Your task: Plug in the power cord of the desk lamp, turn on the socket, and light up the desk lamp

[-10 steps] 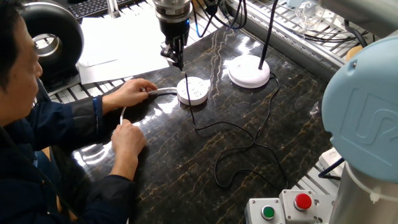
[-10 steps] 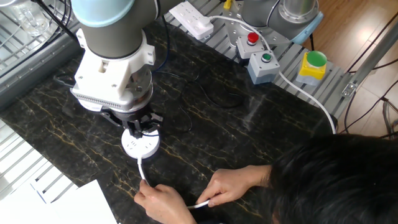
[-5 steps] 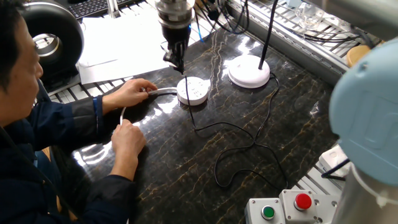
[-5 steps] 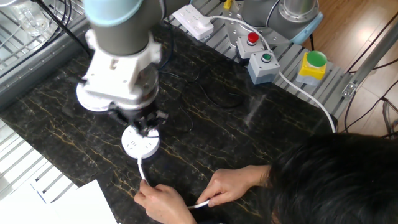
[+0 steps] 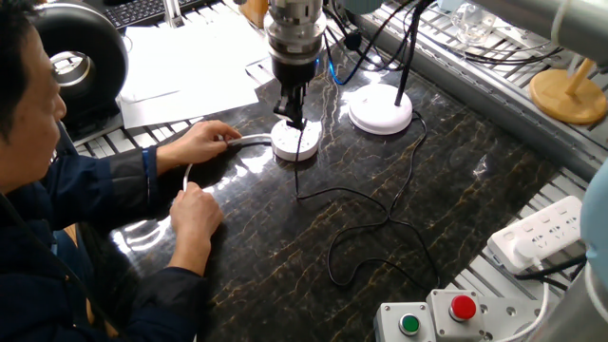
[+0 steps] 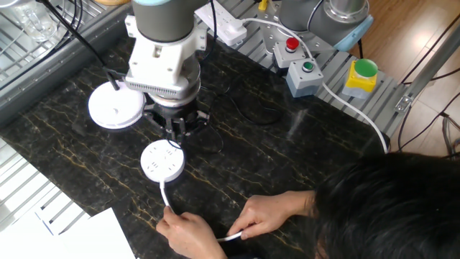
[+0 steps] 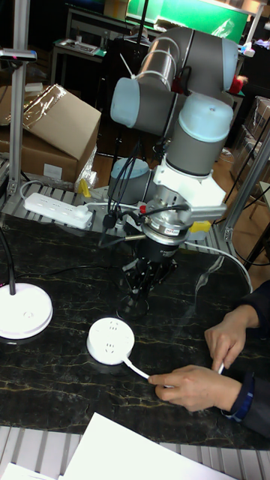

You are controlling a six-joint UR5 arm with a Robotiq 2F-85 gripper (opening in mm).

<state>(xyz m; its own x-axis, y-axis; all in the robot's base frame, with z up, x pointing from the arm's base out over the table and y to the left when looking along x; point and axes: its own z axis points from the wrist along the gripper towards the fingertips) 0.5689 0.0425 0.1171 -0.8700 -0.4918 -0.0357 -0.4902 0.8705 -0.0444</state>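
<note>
The round white socket lies on the dark marble table. My gripper hangs just above its far edge, shut on the small black plug of the power cord. From the plug the thin cord loops across the table to the desk lamp's white disc base, with its black stem rising from it. The plug's prongs are hidden behind my fingers.
A person's two hands hold the socket's thick white cable at the near side. A white power strip and a button box sit at the table edge. Paper sheets lie at one corner.
My arm swung sideways with the plug, from beside the socket toward its edge nearer my base, uncovering the lamp base in the other fixed view. The person's hands and the socket stayed put.
</note>
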